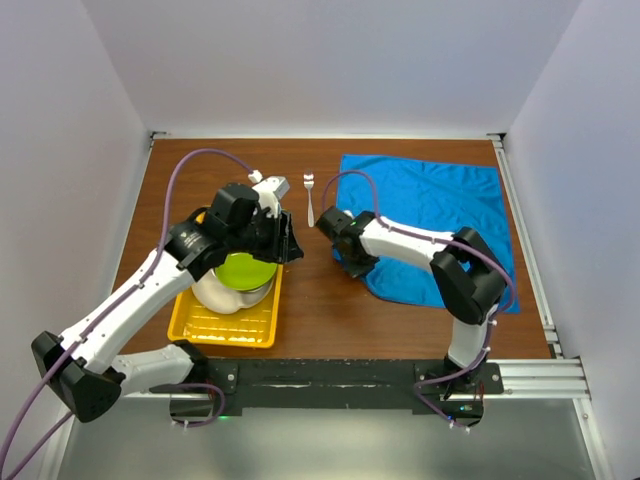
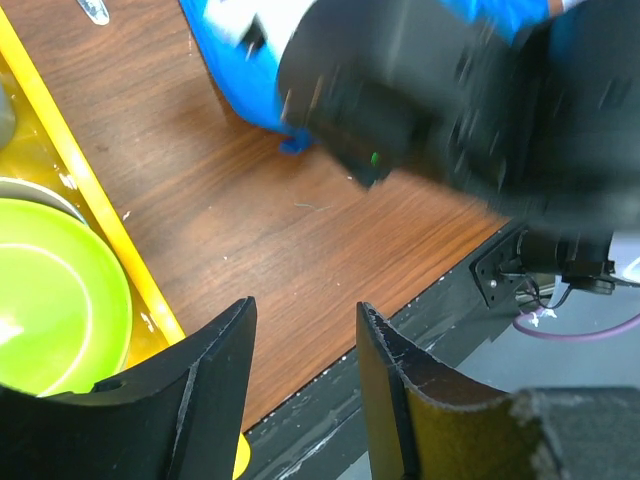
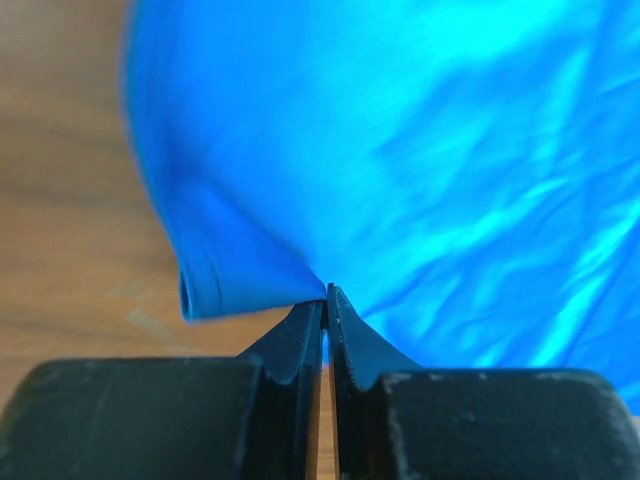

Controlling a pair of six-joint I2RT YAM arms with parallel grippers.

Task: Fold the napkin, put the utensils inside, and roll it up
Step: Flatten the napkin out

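1 napkin (image 1: 440,215): bright blue, spread on the table (image 1: 330,320), far right.
Right gripper (image 3: 325,297): jaws pinched tight on napkin's left edge.
Left gripper (image 2: 305,315): jaws parted, holding nothing, beside yellow tray (image 1: 200,325).
Fork (image 1: 309,200): on wood, just left of napkin.

Bright blue napkin (image 1: 440,215) outspread, silver fork (image 1: 309,198) alongside
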